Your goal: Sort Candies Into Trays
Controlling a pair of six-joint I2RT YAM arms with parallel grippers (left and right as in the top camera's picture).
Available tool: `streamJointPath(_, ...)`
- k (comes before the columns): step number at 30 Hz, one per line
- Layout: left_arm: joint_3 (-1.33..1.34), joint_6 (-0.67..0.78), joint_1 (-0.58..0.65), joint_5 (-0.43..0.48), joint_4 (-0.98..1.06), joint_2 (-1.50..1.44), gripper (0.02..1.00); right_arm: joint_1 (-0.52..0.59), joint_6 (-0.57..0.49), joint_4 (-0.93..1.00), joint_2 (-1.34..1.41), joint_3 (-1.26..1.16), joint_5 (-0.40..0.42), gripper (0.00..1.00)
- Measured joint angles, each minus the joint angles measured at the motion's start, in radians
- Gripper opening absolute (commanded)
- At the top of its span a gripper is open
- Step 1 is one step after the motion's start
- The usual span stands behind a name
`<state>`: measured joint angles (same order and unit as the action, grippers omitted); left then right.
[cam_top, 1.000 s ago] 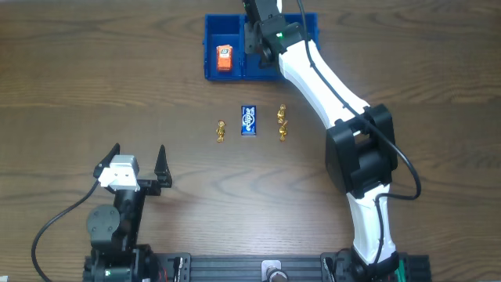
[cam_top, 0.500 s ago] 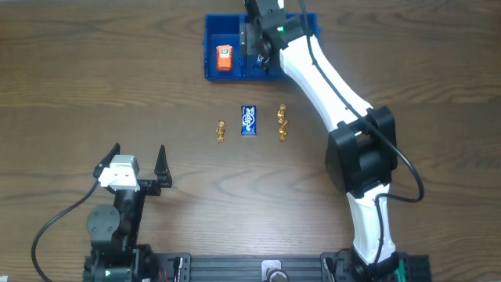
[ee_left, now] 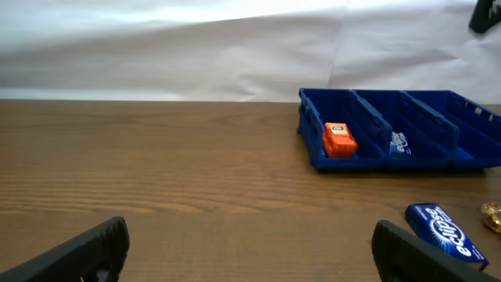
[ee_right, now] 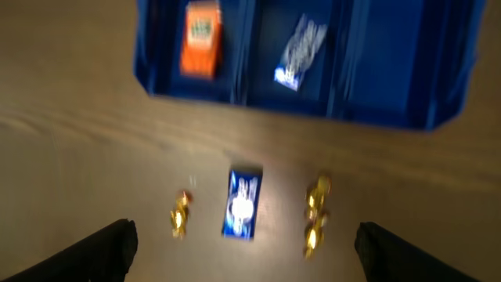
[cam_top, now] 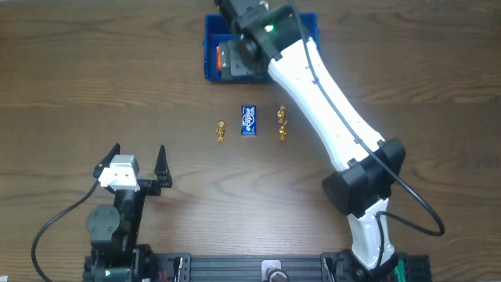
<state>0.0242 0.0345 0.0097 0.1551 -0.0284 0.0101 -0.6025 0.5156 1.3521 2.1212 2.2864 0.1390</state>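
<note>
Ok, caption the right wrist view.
Open right claw looks down on blue tray holding two candies, blue packet and gold candies outside.

Over the last 1 second the right arm has drawn back and lifted, and its elbow [cam_top: 364,176] has slid down the top view toward the arm's base. The right gripper [ee_right: 244,233] has swung leftward over the blue tray [cam_top: 210,47] and now partly covers the orange candy [cam_top: 220,56] in the top view.
</note>
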Motion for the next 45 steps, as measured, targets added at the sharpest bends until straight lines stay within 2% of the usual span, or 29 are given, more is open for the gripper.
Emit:
streamJointPath(5,0.000,0.000,0.000,0.000,0.000,0.000,0.996,-0.021,0.082,-0.013,0.032,-0.147,-0.013,0.941)
streamJointPath(10,0.000,0.000,0.000,0.000,0.000,0.000,0.998,-0.025,0.113,-0.114,0.082,-0.279,-0.048,0.941)
streamJointPath(27,0.000,0.000,0.000,0.000,0.000,0.000,0.996,-0.025,0.128,-0.163,0.249,-0.320,-0.112,0.919)
streamJointPath(31,0.000,0.000,0.000,0.000,0.000,0.000,0.998,-0.025,0.129,-0.172,0.261,-0.320,-0.118,0.864)
streamJointPath(33,0.000,0.000,0.000,0.000,0.000,0.000,0.998,-0.025,0.132,-0.176,0.261,-0.320,-0.119,0.814)
streamJointPath(37,0.000,0.000,0.000,0.000,0.000,0.000,0.998,-0.025,0.136,-0.180,0.261,-0.320,-0.121,0.649)
streamJointPath(45,0.000,0.000,0.000,0.000,0.000,0.000,0.998,-0.026,0.136,-0.196,0.261,-0.320,-0.124,0.485)
